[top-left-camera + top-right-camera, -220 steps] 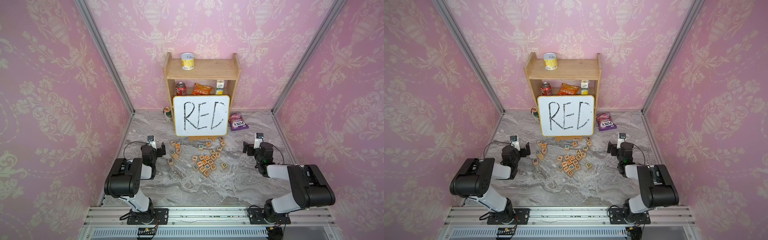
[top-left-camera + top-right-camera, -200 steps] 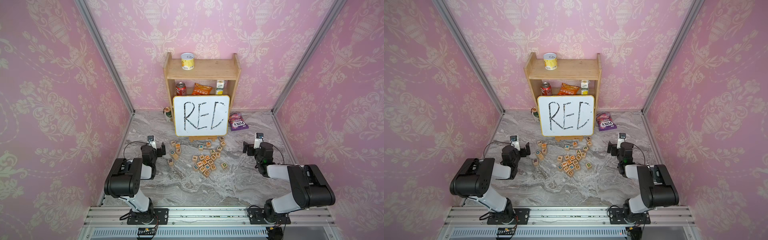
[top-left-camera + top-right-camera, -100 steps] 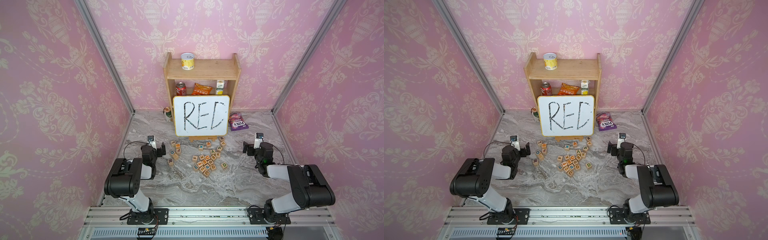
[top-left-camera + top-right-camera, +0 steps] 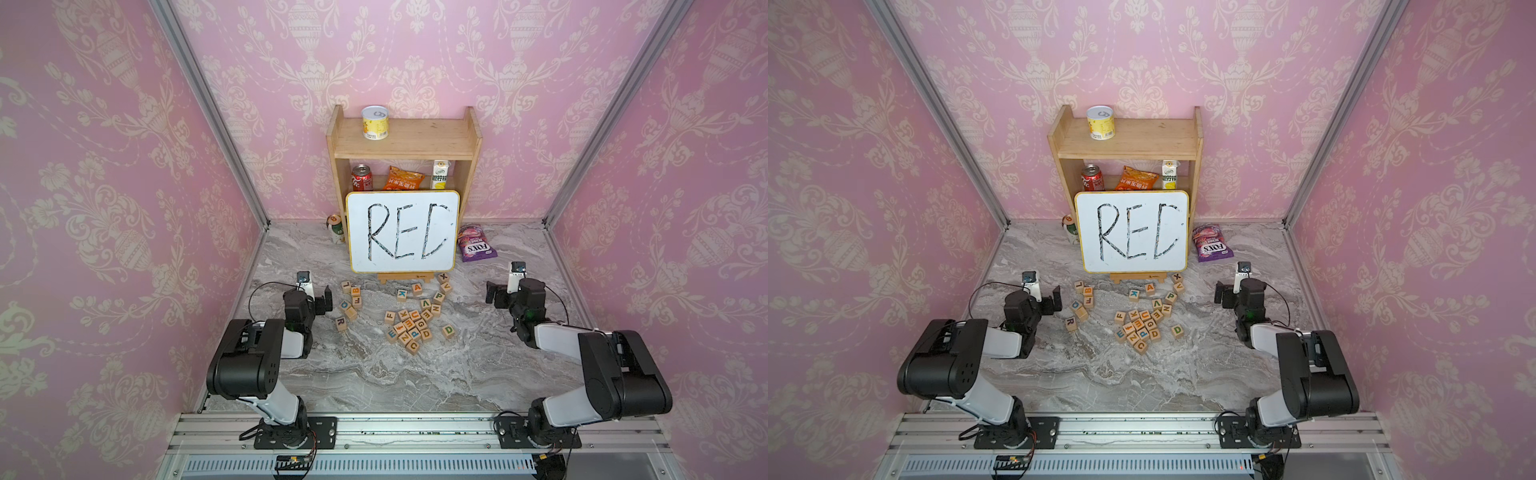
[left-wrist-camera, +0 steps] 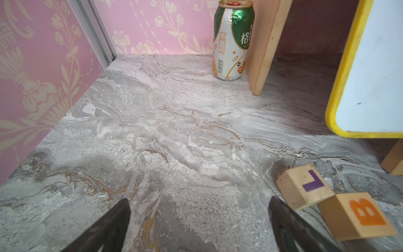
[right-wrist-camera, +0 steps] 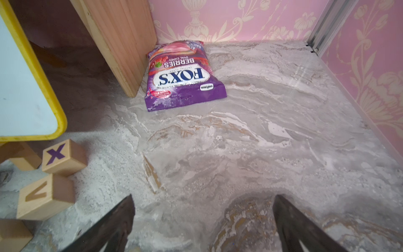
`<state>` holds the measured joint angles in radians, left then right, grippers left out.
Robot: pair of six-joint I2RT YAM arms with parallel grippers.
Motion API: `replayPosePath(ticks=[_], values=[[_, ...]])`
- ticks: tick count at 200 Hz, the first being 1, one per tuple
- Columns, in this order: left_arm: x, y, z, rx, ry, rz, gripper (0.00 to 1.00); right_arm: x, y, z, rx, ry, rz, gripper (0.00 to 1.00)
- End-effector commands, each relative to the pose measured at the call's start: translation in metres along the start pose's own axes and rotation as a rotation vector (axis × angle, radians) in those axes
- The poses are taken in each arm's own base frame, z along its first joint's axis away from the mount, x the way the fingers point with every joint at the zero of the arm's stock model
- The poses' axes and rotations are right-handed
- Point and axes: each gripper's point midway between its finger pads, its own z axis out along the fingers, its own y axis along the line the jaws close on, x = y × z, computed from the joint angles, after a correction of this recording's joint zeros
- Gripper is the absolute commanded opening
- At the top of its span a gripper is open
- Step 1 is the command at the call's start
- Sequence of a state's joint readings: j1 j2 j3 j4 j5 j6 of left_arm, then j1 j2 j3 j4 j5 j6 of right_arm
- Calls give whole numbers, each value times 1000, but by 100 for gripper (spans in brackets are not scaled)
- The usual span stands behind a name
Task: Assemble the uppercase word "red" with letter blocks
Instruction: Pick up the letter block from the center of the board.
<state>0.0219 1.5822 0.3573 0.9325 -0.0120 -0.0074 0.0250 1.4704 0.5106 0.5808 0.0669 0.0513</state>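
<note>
Handwritten "RED" on board (image 4: 402, 232), 12 o'clock on table. "FOX'S BERRIES OVAL CANDY" on bag (image 6: 183, 76), 1 o'clock. Purple R on R block (image 4: 341, 322); green D on D block (image 4: 448, 331), 3 o'clock from it. Single letters on L block (image 5: 305, 187), B block (image 5: 357, 215), X block (image 6: 63, 157), V block (image 6: 43, 196).

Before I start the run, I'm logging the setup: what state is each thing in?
left tool, open, empty
right tool, open, empty
R block, letter up, standing alone
green E block, letter up, packed in the pile
green D block, letter up, apart from the pile
whiteboard, propped upright
green can, upright
candy bag, lying flat
</note>
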Motion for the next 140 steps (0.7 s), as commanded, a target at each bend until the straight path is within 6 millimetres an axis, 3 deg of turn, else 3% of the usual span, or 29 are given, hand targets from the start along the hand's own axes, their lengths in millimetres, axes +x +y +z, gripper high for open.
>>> replayPosePath(ticks=[1,43,85,122,126,140], values=[[-15,-2,-1,3,21,31,99,-3,2,-3,-2,71,-20,100],[-35,0,-9,-21,26,30,99,-7,13,-18,-30,105,27,100],[-45,1,-18,-41,208,-15,99,-15,31,-32,-33,226,-7,100],[-39,-15,-38,-24,335,-37,99,-22,69,-47,-122,329,-53,100],[-52,-18,-39,-19,315,-37,99,-25,74,-48,-134,332,-58,100],[-51,-26,-49,-19,342,-23,99,-29,93,-56,-184,364,-71,100]])
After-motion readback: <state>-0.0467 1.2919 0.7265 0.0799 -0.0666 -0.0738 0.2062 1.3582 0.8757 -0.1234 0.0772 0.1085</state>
